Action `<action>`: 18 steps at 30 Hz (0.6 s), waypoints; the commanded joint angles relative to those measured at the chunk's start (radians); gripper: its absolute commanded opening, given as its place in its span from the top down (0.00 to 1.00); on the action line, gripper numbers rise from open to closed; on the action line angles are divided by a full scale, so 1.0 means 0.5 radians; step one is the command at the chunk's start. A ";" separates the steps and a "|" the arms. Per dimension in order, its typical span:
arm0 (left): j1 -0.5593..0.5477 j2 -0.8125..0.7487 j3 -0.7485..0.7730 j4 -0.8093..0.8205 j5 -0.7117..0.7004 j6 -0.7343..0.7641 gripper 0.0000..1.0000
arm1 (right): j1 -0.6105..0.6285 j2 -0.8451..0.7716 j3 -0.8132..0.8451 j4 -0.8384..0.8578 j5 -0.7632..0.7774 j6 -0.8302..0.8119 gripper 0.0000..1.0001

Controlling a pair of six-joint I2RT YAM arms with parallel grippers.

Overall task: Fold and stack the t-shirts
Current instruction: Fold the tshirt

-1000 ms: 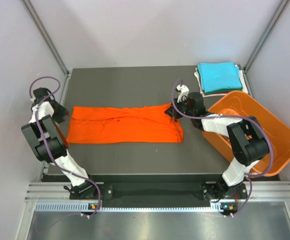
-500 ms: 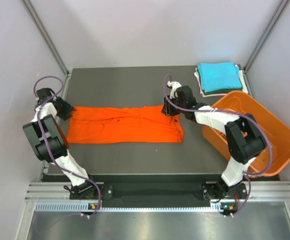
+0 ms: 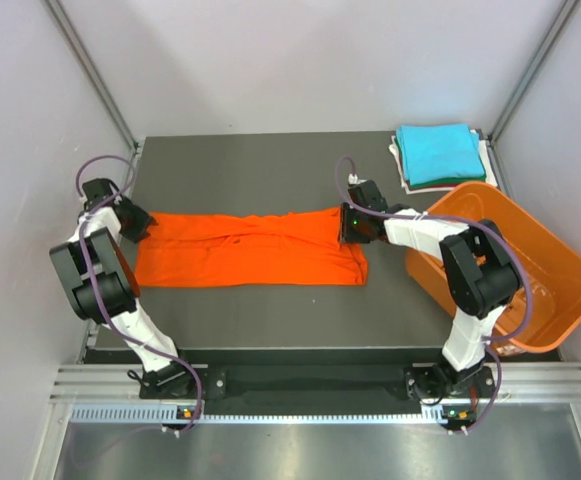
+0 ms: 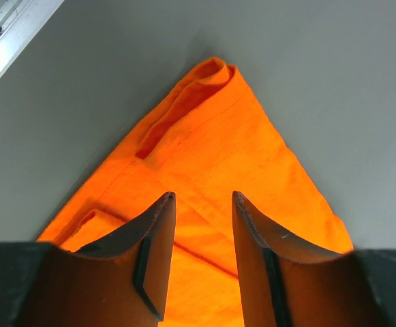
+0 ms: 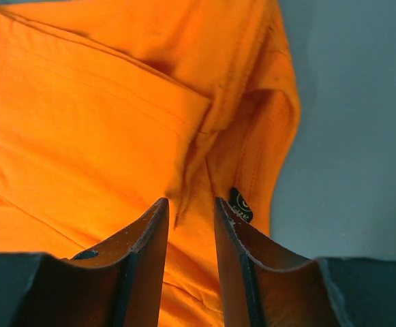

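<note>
Orange t-shirt (image 3: 245, 250) spread lengthwise on the worktop (image 3: 270, 170), left tool (image 4: 201, 197) and right tool (image 5: 190, 202) narrowly apart above its ends, gripping nothing; likely fault: catching one layer only, skewing the fold.
</note>
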 commanded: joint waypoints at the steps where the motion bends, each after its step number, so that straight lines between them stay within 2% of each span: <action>1: -0.021 -0.038 -0.011 0.099 -0.066 -0.026 0.57 | 0.009 -0.011 0.101 -0.037 0.091 0.140 0.66; 15: -0.030 -0.081 -0.044 0.089 -0.201 -0.044 0.60 | 0.052 0.136 0.212 -0.033 0.085 0.152 0.73; 17: -0.030 -0.084 -0.047 0.089 -0.198 -0.041 0.60 | 0.064 0.139 0.218 -0.030 0.118 0.149 0.76; 18: -0.030 -0.087 -0.047 0.093 -0.201 -0.038 0.60 | 0.067 0.139 0.221 -0.033 0.125 0.140 0.83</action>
